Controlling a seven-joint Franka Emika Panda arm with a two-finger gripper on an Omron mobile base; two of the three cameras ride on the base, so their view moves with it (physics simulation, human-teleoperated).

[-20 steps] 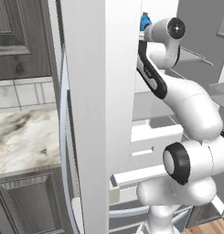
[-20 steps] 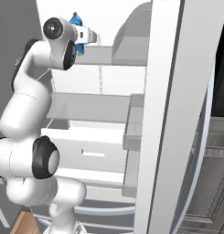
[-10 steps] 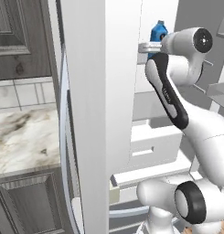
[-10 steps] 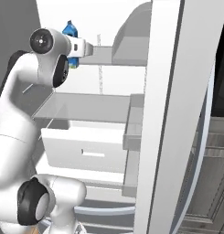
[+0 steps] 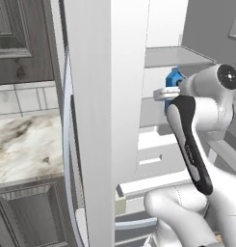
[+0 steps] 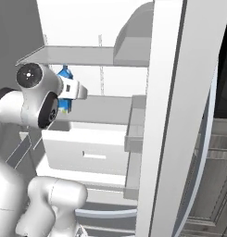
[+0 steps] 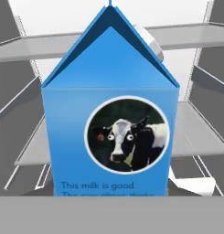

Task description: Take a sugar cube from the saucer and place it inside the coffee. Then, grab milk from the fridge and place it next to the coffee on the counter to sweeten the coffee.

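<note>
2 steps in view: the milk (image 7: 111, 119) is off the shelf, held in the end effector (image 6: 75, 90) grip, worktop (image 5: 23, 149) delivery not yet done.

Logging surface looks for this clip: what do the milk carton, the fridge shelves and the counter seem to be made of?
The milk: looks like printed paperboard, matte blue, with folded gable top and a cow picture; its white cap looks plastic. The fridge shelves: pale grey flat slabs, smooth, possibly plastic or frosted glass; the render leaves it open. The counter: marble-look stone, white with brown-grey veining, slightly glossy.
</note>
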